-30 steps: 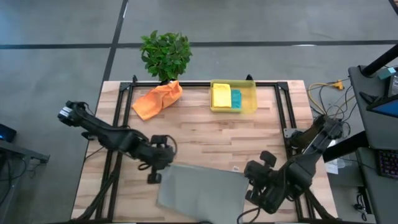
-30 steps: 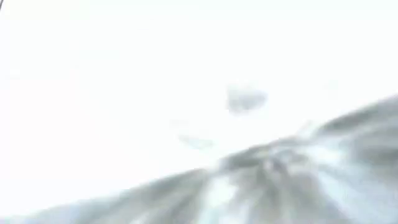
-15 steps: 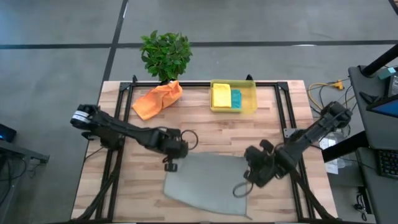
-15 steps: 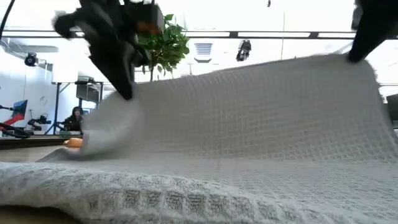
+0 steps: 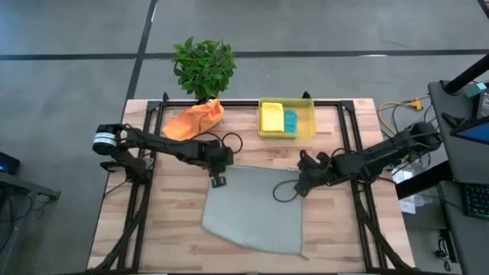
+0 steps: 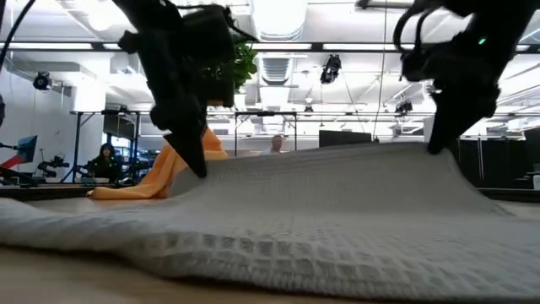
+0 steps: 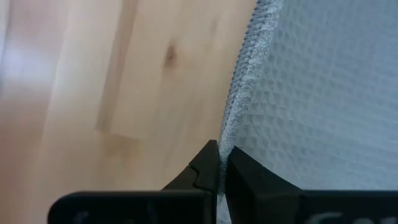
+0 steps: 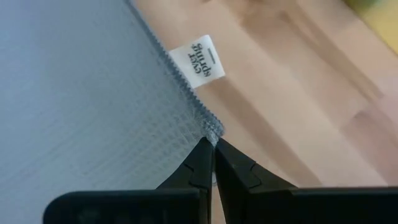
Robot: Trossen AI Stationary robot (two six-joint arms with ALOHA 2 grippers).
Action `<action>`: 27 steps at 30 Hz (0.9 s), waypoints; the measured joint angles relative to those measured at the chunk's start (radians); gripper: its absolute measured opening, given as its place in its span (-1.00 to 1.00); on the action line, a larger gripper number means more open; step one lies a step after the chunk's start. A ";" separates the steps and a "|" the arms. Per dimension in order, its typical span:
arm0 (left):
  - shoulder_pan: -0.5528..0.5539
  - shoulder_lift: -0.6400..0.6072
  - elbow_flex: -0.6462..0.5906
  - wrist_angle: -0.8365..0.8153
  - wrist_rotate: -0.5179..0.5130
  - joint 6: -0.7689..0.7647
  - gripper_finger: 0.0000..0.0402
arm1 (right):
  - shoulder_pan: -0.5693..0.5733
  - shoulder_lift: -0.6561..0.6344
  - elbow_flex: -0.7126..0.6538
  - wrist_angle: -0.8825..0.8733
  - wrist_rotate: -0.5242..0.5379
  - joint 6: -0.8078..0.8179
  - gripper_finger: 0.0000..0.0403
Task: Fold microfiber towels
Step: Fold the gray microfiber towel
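Left gripper (image 5: 219,176) sits at the far-left corner of the light grey waffle-weave microfiber towel (image 5: 256,210), fingers pinched tight on the hem; the left wrist view shows the cloth edge (image 7: 239,106) caught between the two dark tips. The towel is spread on the pale wooden slatted table (image 5: 252,149), near-centre, with its far edge raised off the wood in the low view.

The crumpled orange microfiber towel (image 5: 193,121) lies at the far-left of the table, just in front of the green potted plant (image 5: 203,67), untouched. The translucent yellow plastic bin (image 5: 286,119) at the far edge holds the folded yellow towel (image 5: 272,118) and folded teal towel (image 5: 290,121) side by side.

Right gripper (image 5: 300,186) is clamped on the far-right corner; the right wrist view shows the tips biting the hem just beside the small white care label (image 8: 198,58).

To do this step well: probably keep both corners level and taut, move the two arms together, and lay the far edge flat on the table, away from the near edge. The near edge could drag or bunch if one side leads.
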 joint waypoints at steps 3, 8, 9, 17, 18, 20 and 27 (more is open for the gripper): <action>0.016 0.028 0.005 0.000 -0.025 0.001 -1.00 | -0.061 0.024 -0.002 0.003 0.005 -0.015 -0.96; 0.030 0.065 0.011 0.021 -0.092 -0.002 -1.00 | -0.155 0.086 -0.003 0.011 0.005 -0.022 -0.96; 0.032 0.067 0.011 0.029 -0.100 -0.002 -1.00 | -0.172 0.099 -0.003 0.010 0.005 -0.022 -0.96; 0.076 0.058 0.014 0.086 -0.118 0.000 -0.98 | -0.271 0.174 0.015 0.008 0.004 -0.023 -0.95; 0.087 0.056 0.017 0.088 -0.118 0.002 -0.95 | -0.280 0.174 0.015 0.007 0.004 -0.027 -0.94; 0.108 0.054 0.023 0.083 -0.118 0.022 -0.85 | -0.297 0.167 0.015 0.015 0.005 -0.042 -0.90; 0.183 0.023 0.060 0.077 -0.118 0.052 -0.33 | -0.331 0.079 0.030 0.019 0.027 -0.068 -0.54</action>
